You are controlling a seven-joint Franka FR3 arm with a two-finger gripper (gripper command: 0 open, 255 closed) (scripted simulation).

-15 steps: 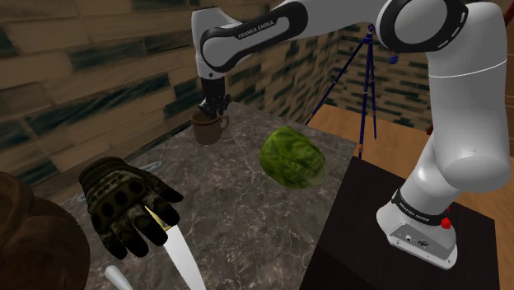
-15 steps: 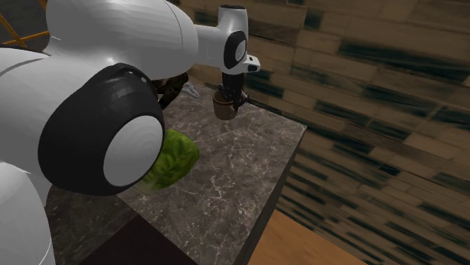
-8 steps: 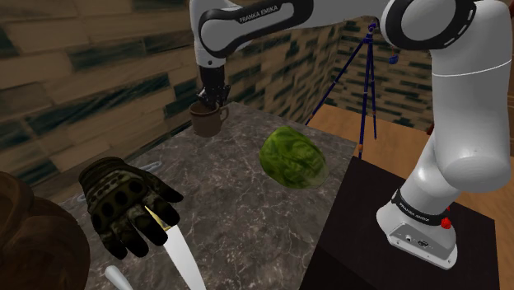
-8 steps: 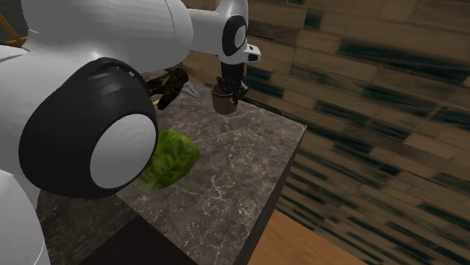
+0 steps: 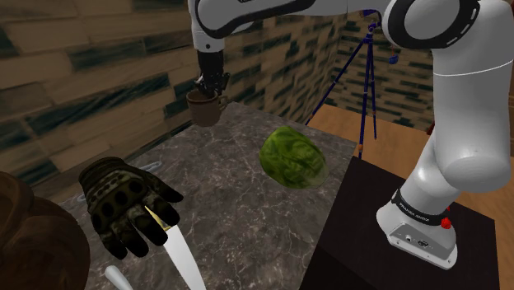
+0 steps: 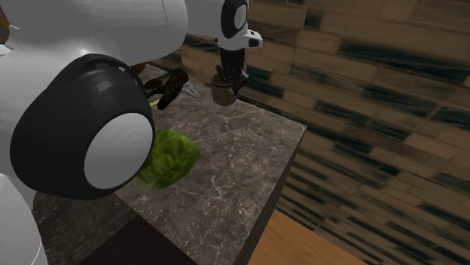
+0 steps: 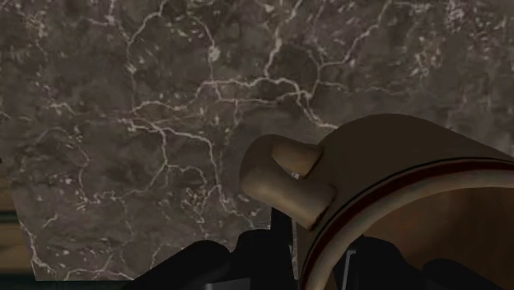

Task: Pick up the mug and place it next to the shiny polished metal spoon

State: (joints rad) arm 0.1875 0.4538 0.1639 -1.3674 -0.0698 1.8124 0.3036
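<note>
Over the far corner of the marble table (image 5: 247, 206), the gripper (image 5: 210, 82) has the brown mug (image 5: 204, 107) hanging under it, pointing straight down. From the wrist view the fingers are pinching the mug's rim, one outside the wall right by the handle and the other down inside the cup. The mug (image 7: 395, 198) sits upright, and marble shows past its handle. Across the table in the second exterior view, the mug (image 6: 222, 92) looks clear of the surface, near the far edge.

Rest of the table in the shoulder view: a green cabbage (image 5: 292, 156) in the middle, well apart from the mug. A black glove (image 5: 123, 202) lies near the front, with a knife (image 5: 177, 247) resting against it. What looks like the spoon (image 5: 115, 278) pokes in at the bottom edge just beside the knife blade, a long way from the mug. A blue tripod (image 5: 366, 82) stands behind the table.
</note>
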